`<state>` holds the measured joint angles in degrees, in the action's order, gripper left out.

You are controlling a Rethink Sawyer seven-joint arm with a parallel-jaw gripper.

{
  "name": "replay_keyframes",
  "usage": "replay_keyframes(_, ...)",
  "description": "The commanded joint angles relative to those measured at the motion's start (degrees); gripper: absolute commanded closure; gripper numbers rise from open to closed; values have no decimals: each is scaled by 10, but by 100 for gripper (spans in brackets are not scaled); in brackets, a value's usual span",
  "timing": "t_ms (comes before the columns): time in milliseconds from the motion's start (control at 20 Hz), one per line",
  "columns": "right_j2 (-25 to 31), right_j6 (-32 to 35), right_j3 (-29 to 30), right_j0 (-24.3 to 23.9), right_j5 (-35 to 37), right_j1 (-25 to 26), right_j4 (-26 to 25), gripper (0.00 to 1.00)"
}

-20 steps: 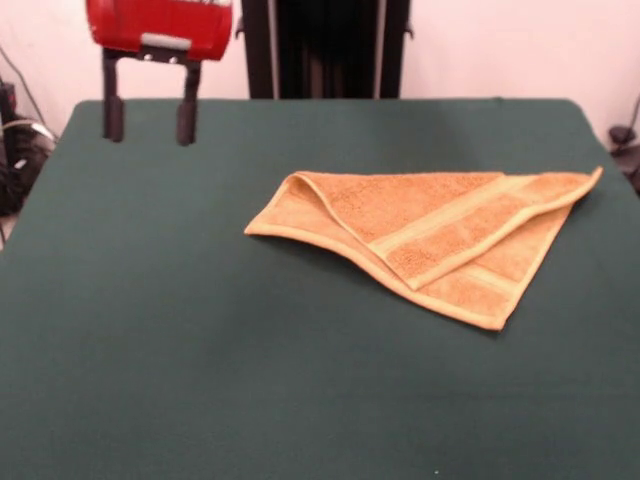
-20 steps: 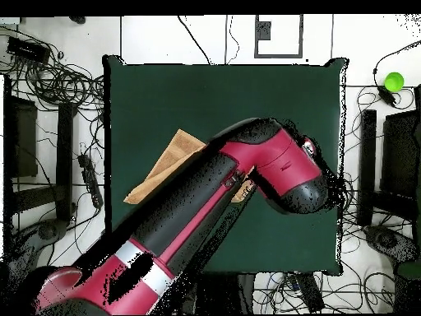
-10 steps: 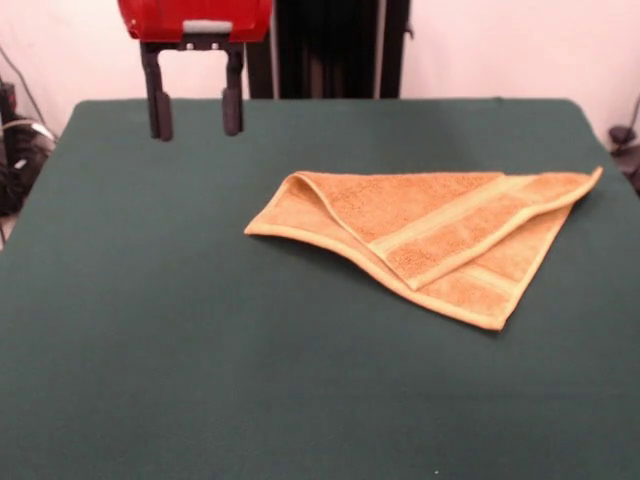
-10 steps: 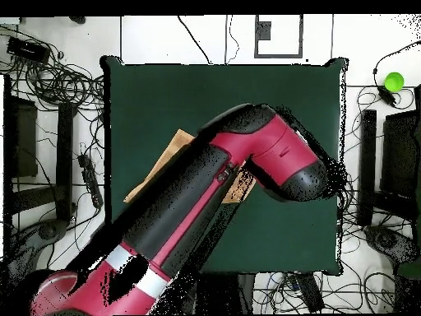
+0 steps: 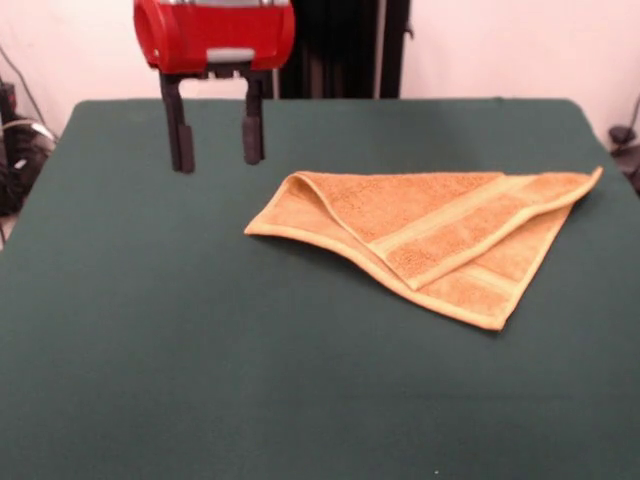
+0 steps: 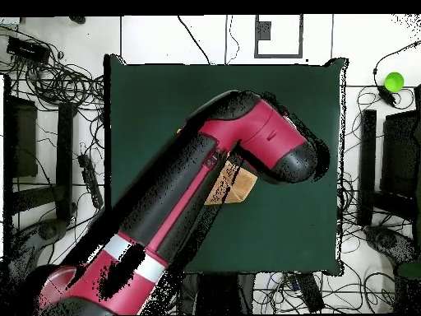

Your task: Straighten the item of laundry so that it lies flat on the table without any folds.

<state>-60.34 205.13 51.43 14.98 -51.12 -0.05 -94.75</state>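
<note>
The two black fingers (image 5: 181, 148) are spread apart with nothing between them. They hang from the gripper (image 5: 216, 150), which has slid sideways toward the towel (image 5: 430, 240) in the last second. It is up in the air, near the towel's folded corner but not touching it.

The towel has not moved. It lies on the table (image 5: 150, 330), folded over itself, one corner flap laid across the rest. From above, the arm (image 6: 189, 197) hides most of it.

I think the gripper is getting ready to grab that flap. No unfolding has started yet.
</note>
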Motion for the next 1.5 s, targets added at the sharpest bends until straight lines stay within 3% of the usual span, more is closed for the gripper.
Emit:
replay_keyframes(50, 62, 217, -99, -4, -82, 86, -8, 0)
replay_keyframes(700, 40, 228, -111, -2, -155, 63, 14, 0)
replay_keyframes(1250, 67, 170, -120, -17, -221, 55, 27, 0)
replay_keyframes(1500, 77, 155, -133, -16, -213, 70, 39, 0)
